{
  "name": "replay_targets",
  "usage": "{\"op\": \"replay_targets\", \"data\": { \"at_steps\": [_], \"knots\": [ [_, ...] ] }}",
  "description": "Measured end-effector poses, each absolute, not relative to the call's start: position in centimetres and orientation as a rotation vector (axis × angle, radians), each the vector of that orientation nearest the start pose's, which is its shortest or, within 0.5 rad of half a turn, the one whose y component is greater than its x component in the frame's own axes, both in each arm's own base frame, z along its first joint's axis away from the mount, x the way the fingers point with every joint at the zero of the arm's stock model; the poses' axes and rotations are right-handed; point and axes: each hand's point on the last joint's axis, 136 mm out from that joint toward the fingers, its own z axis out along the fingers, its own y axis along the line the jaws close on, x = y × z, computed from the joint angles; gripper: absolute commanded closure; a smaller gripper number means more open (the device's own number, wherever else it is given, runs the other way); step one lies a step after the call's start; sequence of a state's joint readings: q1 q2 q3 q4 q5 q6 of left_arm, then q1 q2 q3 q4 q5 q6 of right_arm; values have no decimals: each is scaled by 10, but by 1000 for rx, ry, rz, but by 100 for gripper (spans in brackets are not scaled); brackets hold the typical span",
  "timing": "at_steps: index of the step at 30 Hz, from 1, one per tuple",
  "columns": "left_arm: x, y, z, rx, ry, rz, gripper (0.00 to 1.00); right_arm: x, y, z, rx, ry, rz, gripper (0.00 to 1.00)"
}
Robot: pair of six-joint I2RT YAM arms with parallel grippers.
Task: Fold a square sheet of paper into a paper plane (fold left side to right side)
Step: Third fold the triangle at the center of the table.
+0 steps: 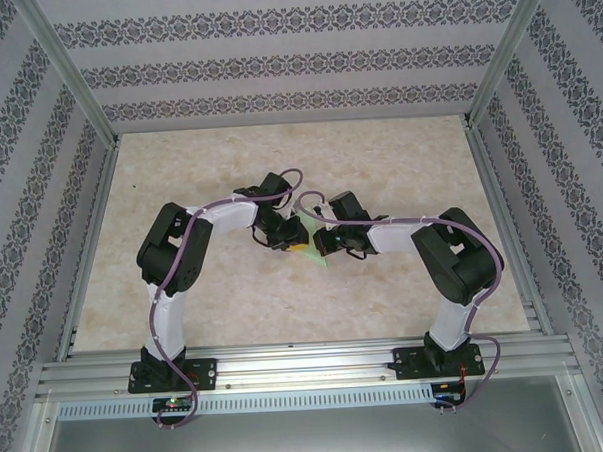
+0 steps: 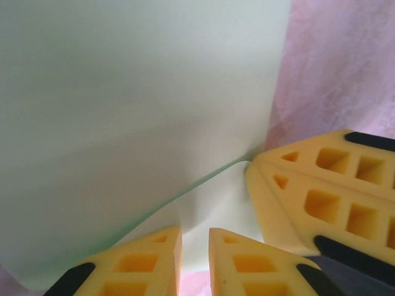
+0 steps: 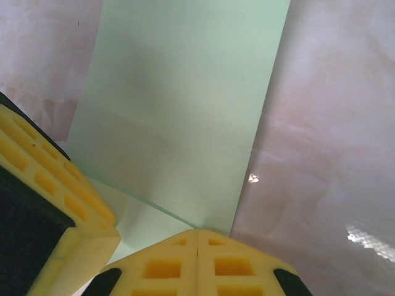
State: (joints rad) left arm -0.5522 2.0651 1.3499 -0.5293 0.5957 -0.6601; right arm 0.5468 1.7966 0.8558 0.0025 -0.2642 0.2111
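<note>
The sheet of paper (image 2: 136, 92) is pale mint green and lies on the table. One layer is lifted, and its curved edge runs to the tip of my right gripper (image 2: 253, 165). In the right wrist view the paper (image 3: 179, 92) is a tall strip, and my right gripper (image 3: 197, 231) is shut on its near edge. My left gripper (image 2: 194, 231) stands at the paper's near edge with a narrow gap between its jaws and nothing visibly pinched. From above, both grippers (image 1: 290, 236) (image 1: 322, 243) meet at mid-table and hide most of the paper (image 1: 320, 258).
The beige marbled table (image 1: 378, 153) is boxed in by patterned walls (image 1: 275, 67) at the back and both sides. An aluminium rail (image 1: 308, 366) runs along the near edge and carries both arm bases. A yellow finger of the left gripper (image 3: 80, 203) stands close beside my right gripper.
</note>
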Motion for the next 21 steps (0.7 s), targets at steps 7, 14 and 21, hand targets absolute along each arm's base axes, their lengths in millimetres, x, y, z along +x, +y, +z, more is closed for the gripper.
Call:
{"op": "replay_targets", "data": {
  "at_steps": [7, 14, 21],
  "knots": [
    [323, -312, 23, -9, 3035, -1049, 80, 330, 254, 15, -542, 2528, 630, 100],
    [323, -312, 21, -6, 3027, -1054, 80, 328, 251, 19, -531, 2543, 642, 85],
    [322, -312, 20, -3, 3025, -1059, 80, 332, 234, 69, -443, 2488, 669, 73]
  ]
}}
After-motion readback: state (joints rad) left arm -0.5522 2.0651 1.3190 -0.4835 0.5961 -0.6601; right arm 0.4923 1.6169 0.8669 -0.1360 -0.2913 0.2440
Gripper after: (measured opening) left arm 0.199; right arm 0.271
